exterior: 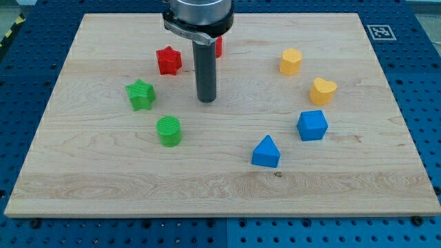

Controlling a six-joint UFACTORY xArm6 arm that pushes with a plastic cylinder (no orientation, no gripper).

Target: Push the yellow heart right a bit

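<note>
Tip (207, 100) mid-board, yellow heart (322, 90) well apart — view's right

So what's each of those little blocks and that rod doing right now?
My tip: on the board, touching no block.
Yellow heart: unpushed, far right of the tip.
Yellow block: free.
Blue cube: free.
Blue triangle: free.
Green star: free.
Green cylinder: free.
Red star: free.

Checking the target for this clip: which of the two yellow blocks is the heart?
The yellow heart is the lower one, above the blue cube; the other yellow block lacks its notch.
</note>
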